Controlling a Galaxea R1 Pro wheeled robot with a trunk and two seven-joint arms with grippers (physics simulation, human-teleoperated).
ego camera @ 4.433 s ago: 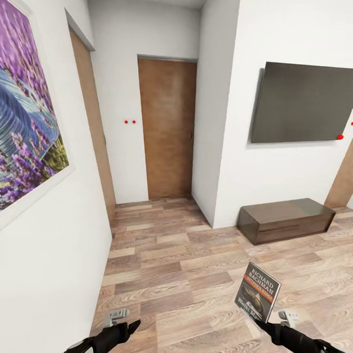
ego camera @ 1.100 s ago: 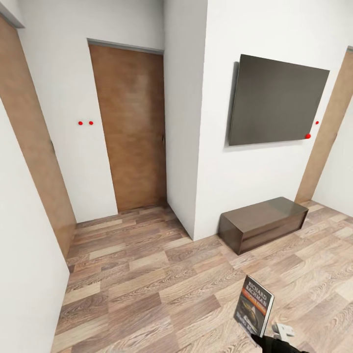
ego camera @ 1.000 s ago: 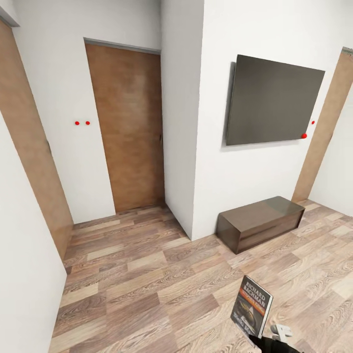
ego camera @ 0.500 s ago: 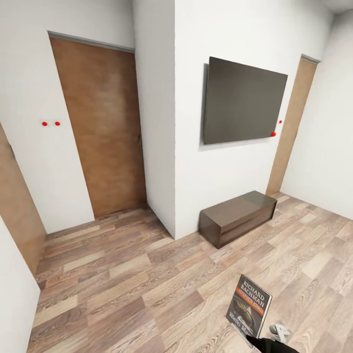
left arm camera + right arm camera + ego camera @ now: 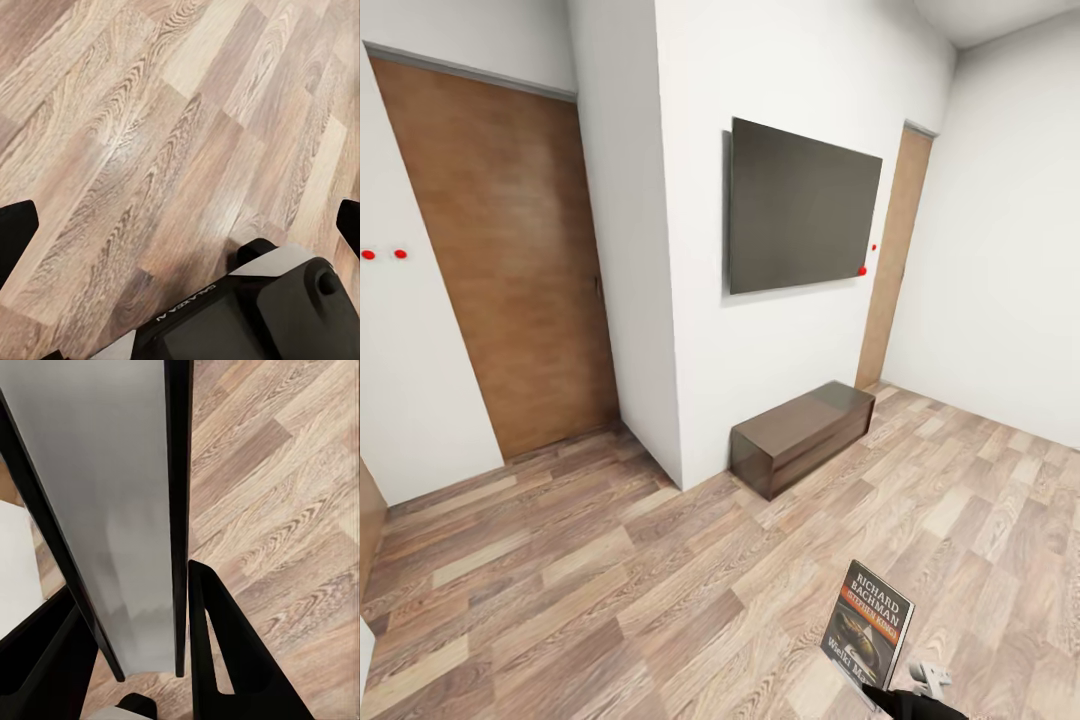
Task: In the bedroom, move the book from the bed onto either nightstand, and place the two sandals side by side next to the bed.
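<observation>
Right pincer (image 5: 880, 690) clamps the thin glossy paperback book (image 5: 867, 622) upright above grainy wood-plank floor (image 5: 610, 590); left pincer (image 5: 180, 225) gapes wide.

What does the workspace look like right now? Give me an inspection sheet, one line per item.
Surface: light brown wood-plank floor, seen in all three views.
Job's things: book held upright, cover facing the head camera, above the floor at the lower right of the head view.
Clutter: nothing seen.
End effectors: right end effector shut on the book's lower edge, one finger on each side; left end effector open over the floor, holding nothing.
Cables: nothing seen.
Surroundings: white walls, dark wall screen, long low dark cabinet beneath it, tan wooden door to the left, a second door to the right.
</observation>
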